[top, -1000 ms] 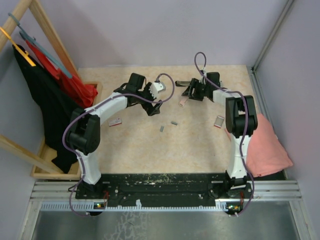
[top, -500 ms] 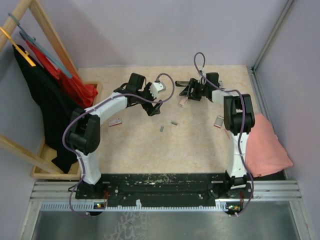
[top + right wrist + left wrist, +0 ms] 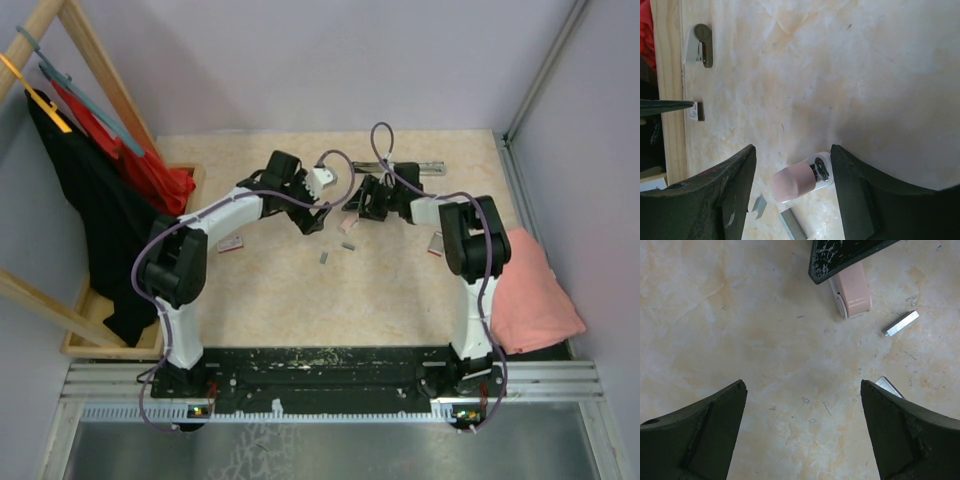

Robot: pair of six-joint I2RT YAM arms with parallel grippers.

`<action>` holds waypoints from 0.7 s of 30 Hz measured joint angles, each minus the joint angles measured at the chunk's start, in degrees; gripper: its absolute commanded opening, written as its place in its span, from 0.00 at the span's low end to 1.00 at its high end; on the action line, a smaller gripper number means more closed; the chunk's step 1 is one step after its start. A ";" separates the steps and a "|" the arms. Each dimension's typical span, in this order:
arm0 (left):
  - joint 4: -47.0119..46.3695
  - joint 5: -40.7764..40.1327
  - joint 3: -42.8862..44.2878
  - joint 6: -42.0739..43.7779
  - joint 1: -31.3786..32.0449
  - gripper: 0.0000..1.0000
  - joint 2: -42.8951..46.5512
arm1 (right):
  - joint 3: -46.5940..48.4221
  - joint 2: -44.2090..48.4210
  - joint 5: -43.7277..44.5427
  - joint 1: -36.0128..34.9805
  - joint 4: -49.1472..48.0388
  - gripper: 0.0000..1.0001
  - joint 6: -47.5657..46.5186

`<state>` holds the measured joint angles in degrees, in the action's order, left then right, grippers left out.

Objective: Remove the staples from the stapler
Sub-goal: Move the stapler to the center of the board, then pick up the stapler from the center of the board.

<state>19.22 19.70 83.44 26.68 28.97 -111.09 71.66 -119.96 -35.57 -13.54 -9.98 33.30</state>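
A small pink-and-white stapler (image 3: 800, 179) lies on the beige table between the fingers of my right gripper (image 3: 792, 150). Its white end touches one finger and a gap separates it from the other, so the jaws stand open around it. From above, the stapler (image 3: 350, 222) is just in front of the right gripper (image 3: 360, 208). Two short grey staples (image 3: 348, 245) (image 3: 324, 257) lie loose just nearer than it. My left gripper (image 3: 804, 390) hovers wide open over bare table, with the stapler (image 3: 855, 295) ahead, one staple strip (image 3: 900, 323) to its right and another (image 3: 889, 386) partly behind its finger.
Small red-and-white boxes (image 3: 231, 243) (image 3: 438, 243) lie on either side. A long silver bar (image 3: 422, 166) rests at the back. A pink cloth (image 3: 530, 290) drapes the right edge. A wooden rack with red and black garments (image 3: 120, 180) stands left. A small olive-and-white object (image 3: 699, 45) sits near the wooden edge.
My right gripper has swung left and toward the near side, and the pink stapler has shifted the same way with it. The left gripper has edged slightly right.
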 measured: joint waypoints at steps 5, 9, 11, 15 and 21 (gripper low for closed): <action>-0.04 -1.36 0.00 -0.50 2.32 1.00 -1.49 | -1.99 1.92 2.29 -0.98 0.22 0.63 1.27; 0.07 -2.64 1.18 -2.08 4.46 1.00 -2.73 | -3.87 4.94 4.13 0.85 2.71 0.63 1.25; 0.02 -3.65 3.26 -3.19 5.55 1.00 -4.11 | -3.98 6.56 4.61 3.13 3.69 0.64 0.90; 0.31 -5.20 8.63 -5.46 7.61 0.96 -7.39 | -4.20 10.36 5.22 8.57 5.01 0.64 -0.46; 1.86 -8.92 17.42 -7.80 10.23 0.83 -13.73 | -6.95 17.25 6.01 15.47 5.81 0.64 -2.01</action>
<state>21.08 10.79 100.86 18.87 39.20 -124.81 64.71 -102.72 -29.56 1.93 -4.16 31.29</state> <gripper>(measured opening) 0.887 0.641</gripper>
